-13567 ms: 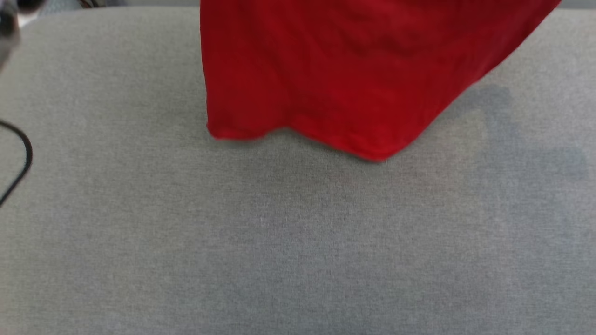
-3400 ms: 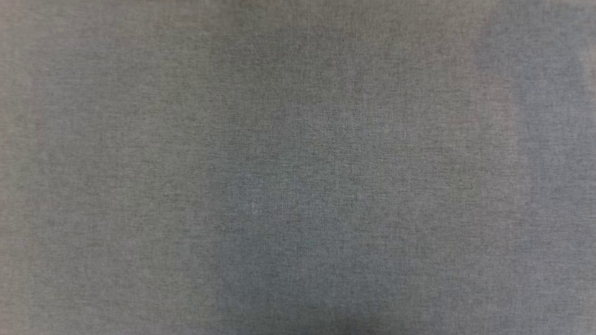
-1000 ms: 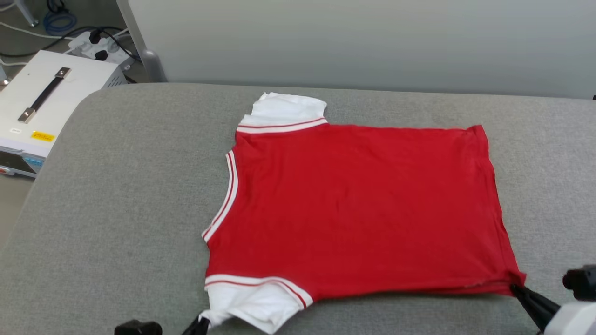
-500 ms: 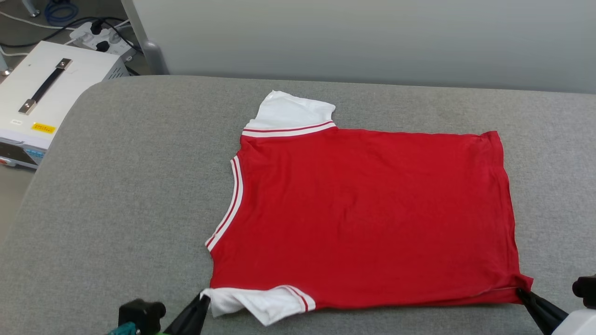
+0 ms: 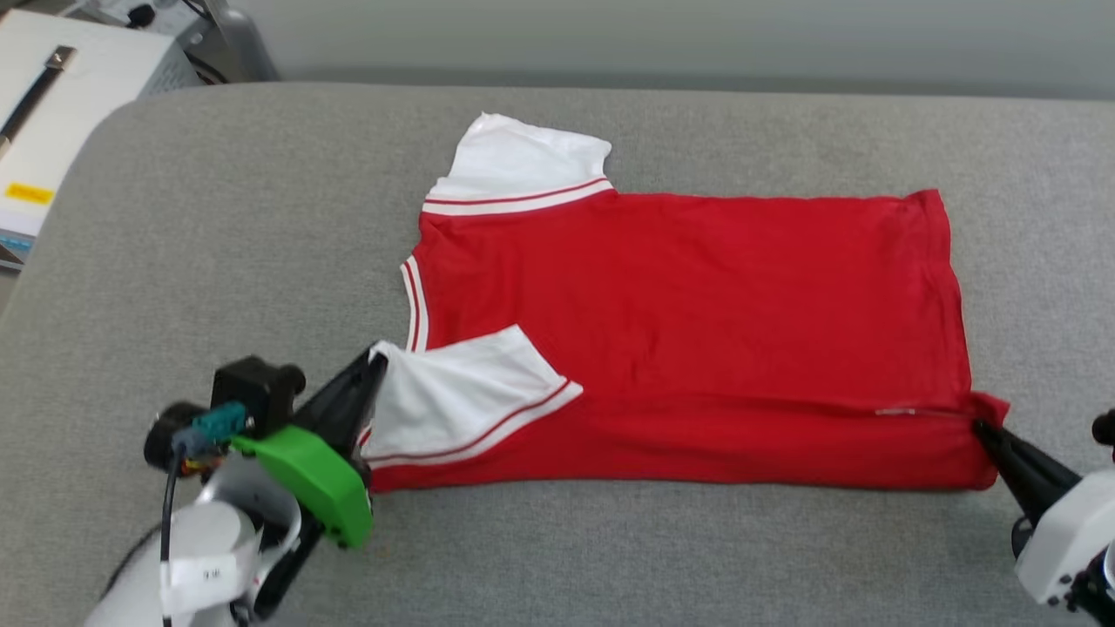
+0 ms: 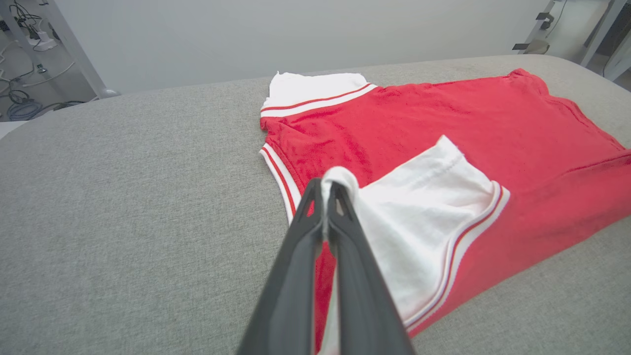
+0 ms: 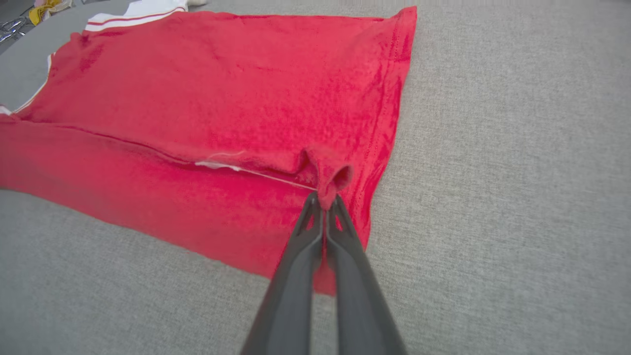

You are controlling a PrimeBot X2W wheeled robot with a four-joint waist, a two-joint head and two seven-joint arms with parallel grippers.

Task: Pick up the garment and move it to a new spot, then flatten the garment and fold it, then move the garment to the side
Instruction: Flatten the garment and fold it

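Observation:
The garment [image 5: 697, 296], a red jersey with white sleeves and striped trim, lies on the grey padded table [image 5: 218, 218], plain side up. Its near long edge is folded over onto the body. My left gripper [image 5: 376, 359] is shut on the tip of the near white sleeve [image 5: 453, 392], which lies turned over onto the red cloth. In the left wrist view the left gripper [image 6: 325, 190] pinches the white sleeve tip [image 6: 340, 178]. My right gripper [image 5: 983, 425] is shut on the near hem corner at the right; in the right wrist view the right gripper [image 7: 325, 201] clamps a bunched red corner [image 7: 335, 177].
A white box with a black handle [image 5: 52, 96] stands off the table's far left corner, with cables beside it. A pale wall runs behind the table. Bare grey padding surrounds the jersey on the left, the near side and the right.
Both grippers have carried the near edge of the garment away from me, laying the near sleeve and hem strip over onto the body. The head camera has tilted down a little.

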